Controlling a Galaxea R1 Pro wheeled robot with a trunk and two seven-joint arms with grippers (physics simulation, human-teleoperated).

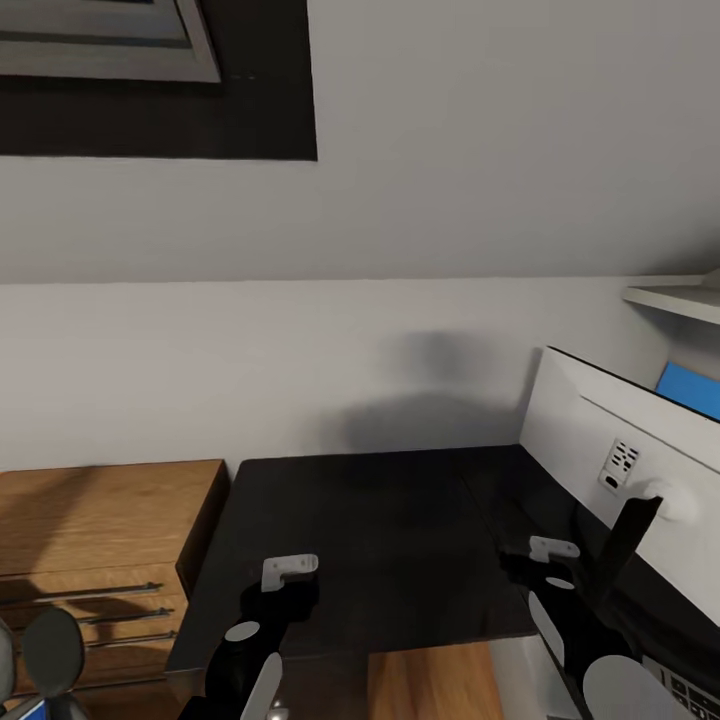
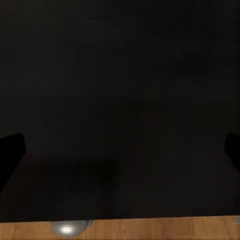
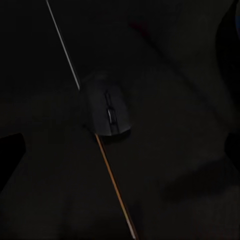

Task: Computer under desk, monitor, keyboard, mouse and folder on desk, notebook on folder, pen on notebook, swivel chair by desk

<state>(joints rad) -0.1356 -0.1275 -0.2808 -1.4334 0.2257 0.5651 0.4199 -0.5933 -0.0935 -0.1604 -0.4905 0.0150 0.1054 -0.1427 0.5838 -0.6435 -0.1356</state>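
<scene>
The black desk [image 1: 380, 520] fills the middle of the head view. On it, at the right, stands the monitor [image 1: 600, 420] with its white back toward me, on a thin black arm [image 1: 620, 540]. The small black mouse [image 3: 107, 110] lies on the desk top, straight below my right gripper [image 3: 120, 150], which is open with its fingers wide apart and nothing between them. That gripper hovers beside the monitor's arm [image 1: 548, 570]. My left gripper [image 1: 285, 590] hangs open over bare desk near the front edge [image 2: 120, 150]. A corner of the keyboard [image 1: 690, 692] shows at the bottom right.
A light wooden drawer unit [image 1: 100, 540] stands against the desk's left end. A white wall runs behind the desk, with a shelf [image 1: 680, 298] and a blue wall panel [image 1: 690, 388] beyond the monitor. A silver drawer knob [image 2: 69, 228] and wooden floor show past the desk's front edge.
</scene>
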